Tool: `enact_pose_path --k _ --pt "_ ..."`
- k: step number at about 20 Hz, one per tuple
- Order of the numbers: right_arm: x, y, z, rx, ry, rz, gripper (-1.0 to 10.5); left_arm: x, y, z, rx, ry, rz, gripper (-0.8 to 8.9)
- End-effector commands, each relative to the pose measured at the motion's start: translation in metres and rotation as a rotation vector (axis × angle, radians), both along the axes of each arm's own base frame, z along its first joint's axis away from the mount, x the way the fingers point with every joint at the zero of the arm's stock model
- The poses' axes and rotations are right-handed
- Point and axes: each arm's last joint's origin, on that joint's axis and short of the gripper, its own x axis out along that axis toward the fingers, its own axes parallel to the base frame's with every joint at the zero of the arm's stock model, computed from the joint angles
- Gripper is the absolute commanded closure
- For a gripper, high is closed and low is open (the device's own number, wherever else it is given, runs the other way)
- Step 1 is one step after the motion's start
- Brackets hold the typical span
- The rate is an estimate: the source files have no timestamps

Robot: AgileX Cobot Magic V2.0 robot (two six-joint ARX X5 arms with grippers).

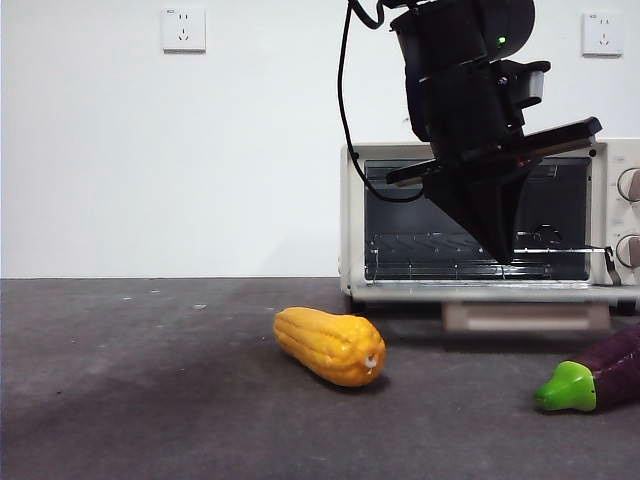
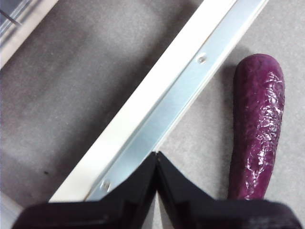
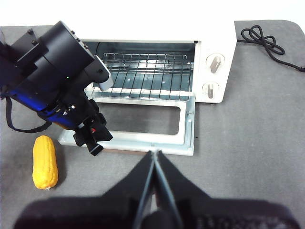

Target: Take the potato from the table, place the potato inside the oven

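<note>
1. Front view: the oven (image 1: 352, 220) sits at the back right with its door (image 1: 480, 291) dropped flat. A dark arm hangs in front of it. I judge this is the left gripper (image 1: 500, 250), from the green light that also shows on that arm in the right wrist view. Its jaws are pinched to a point, with nothing between them. On the table (image 1: 150, 380) are a corn cob (image 1: 330, 345) in the centre and an eggplant (image 1: 600, 378) at far right. No potato is visible.
2. Left wrist view: the jaws are clenched tip to tip and empty, over the metal edge of the door (image 2: 157, 109). The eggplant (image 2: 257, 124) lies just beside that edge, apart from it. No potato here either.
3. Right wrist view: the right gripper (image 3: 153, 153) is high up, jaws pressed together and holding nothing, looking down on the front edge of the door (image 3: 188, 129). The visible part of the rack (image 3: 147, 71) is bare. The left arm (image 3: 57, 81) hides its left end and some of the table. The corn cob (image 3: 45, 162) lies left of the door.
4. Potato location: cannot tell. It could be behind the left arm or out of frame.
5. Step in hand, as I judge it: find the potato first.
   - Lift the left arm clear to uncover the hidden area.
   - Spread the jaws before descending.
   - Don't grab the corn cob or eggplant by mistake.
   - Approach the rack over the flat door without clipping its edge.
</note>
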Motion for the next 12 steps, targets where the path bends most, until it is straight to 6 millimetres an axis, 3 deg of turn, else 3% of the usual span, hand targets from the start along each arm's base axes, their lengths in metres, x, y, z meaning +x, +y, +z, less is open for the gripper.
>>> enact_pose_path --k 1,6,12 --pt "-0.001 0.000 0.000 0.004 -0.005 -0.002 9.5 -0.004 -0.007 -0.016 0.027 0.023 -0.005 8.20" --pt "-0.001 0.001 0.000 0.001 -0.007 0.019 9.5 -0.011 -0.006 0.000 0.010 0.009 -0.020 8.20" --pt "-0.001 0.001 0.000 -0.015 -0.010 0.040 9.5 -0.032 0.015 0.067 -0.074 -0.057 -0.029 8.19"
